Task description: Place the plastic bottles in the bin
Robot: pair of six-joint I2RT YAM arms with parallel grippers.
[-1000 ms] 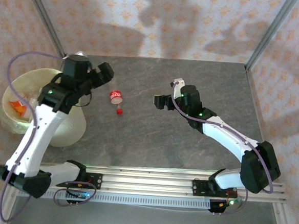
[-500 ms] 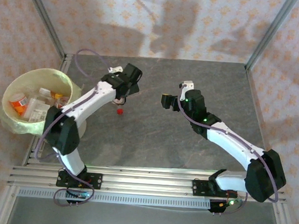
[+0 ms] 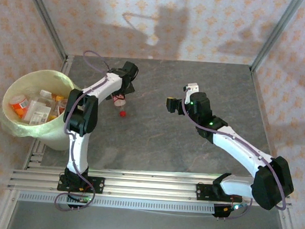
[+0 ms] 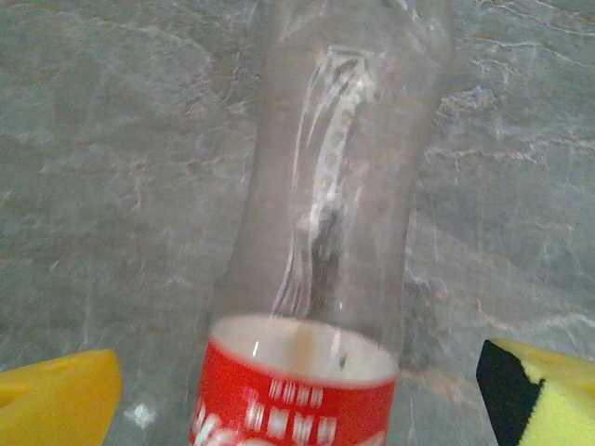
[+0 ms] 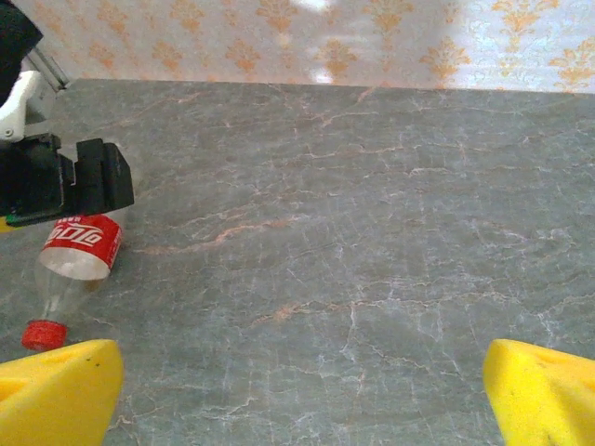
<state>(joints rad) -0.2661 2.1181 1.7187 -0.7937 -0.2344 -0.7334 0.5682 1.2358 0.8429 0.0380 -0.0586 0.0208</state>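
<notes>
A lone bottle [image 3: 119, 98] lies flat on the grey tabletop [image 3: 155, 146], to the right of the bin [image 3: 37, 74], with the left arm [image 3: 94, 89] crossing the gap between them. The bottle's long axis runs crosswise to the line from the bin, its red cap [image 3: 122, 113] pointing towards the arm bases. More plastic bottles [image 3: 32, 106] lie heaped inside the bin.

The left claw [image 3: 121, 90] hangs wide open over the bottle's clear body. Its wrist view shows the yellow pads [image 4: 56, 404] flanking the bottle and gripping nothing. The right claw [image 5: 302, 400], farther from the bin, gapes empty. Its own view shows the red label [image 5: 85, 243] with white lettering.
</notes>
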